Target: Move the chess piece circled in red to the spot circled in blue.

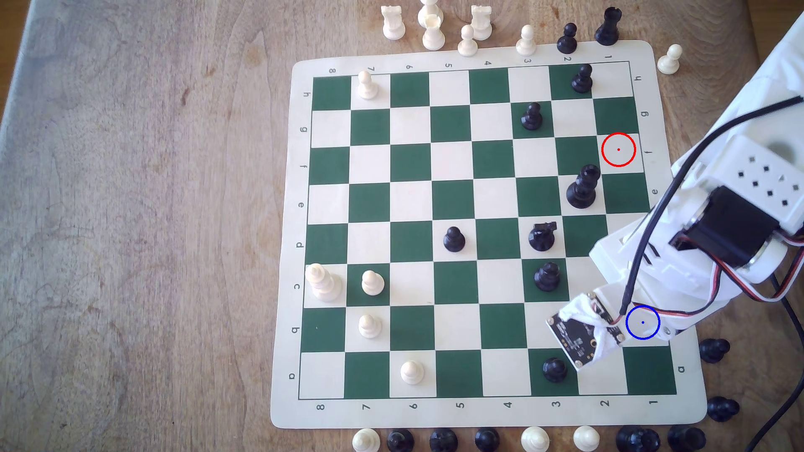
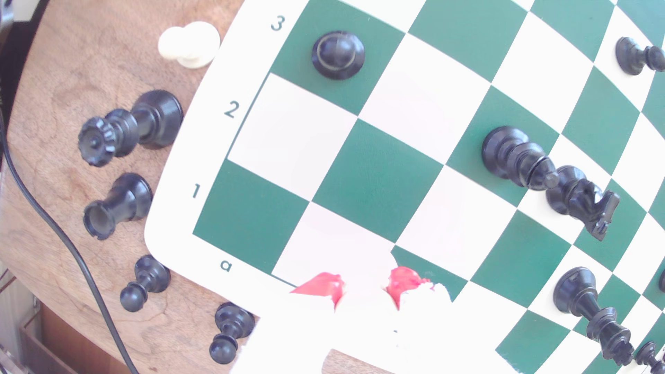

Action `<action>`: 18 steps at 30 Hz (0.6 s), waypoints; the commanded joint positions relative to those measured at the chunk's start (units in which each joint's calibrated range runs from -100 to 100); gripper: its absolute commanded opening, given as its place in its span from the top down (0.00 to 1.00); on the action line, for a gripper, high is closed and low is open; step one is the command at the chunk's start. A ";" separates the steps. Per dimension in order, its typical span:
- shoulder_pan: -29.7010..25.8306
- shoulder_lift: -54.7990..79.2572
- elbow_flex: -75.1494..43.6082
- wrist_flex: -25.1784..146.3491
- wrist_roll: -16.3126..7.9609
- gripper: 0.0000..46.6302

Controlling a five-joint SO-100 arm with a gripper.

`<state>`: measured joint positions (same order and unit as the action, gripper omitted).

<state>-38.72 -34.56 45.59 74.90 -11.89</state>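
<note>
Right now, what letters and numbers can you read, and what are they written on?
"8 7 6 5 4 3 2 1": chessboard border, near edge in the exterior view.
"8 7 6 5 4 3 2 1": far edge, upside down.
"a" to "h": both side borders.
"3", "2", "1", "a": border corner in the wrist view.
Circuit board print: too small to read.

The chessboard (image 1: 287, 243) is lying on the table (image 1: 130, 217), toward the exterior view's right. The arm (image 1: 696, 243) is reaching in over the board's right edge in that view, covering files 1 and 2 around rows b to d. The ring on f1 (image 1: 618, 149) is sitting beside the arm, and the ring on b1 (image 1: 643, 322) is lying over it. A pawn (image 1: 554, 369) is standing on a3, just beside the arm's tip. Spare pieces (image 1: 487, 439) are standing off the board along its edges.
</note>
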 commanded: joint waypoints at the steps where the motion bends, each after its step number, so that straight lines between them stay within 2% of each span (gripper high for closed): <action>1: -1.06 -0.16 3.18 -4.22 -0.49 0.98; 8: -3.87 -0.58 6.45 -6.84 -1.07 0.98; 18: -4.65 0.10 9.98 -10.77 -1.37 0.98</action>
<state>-42.70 -34.56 55.26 65.82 -13.02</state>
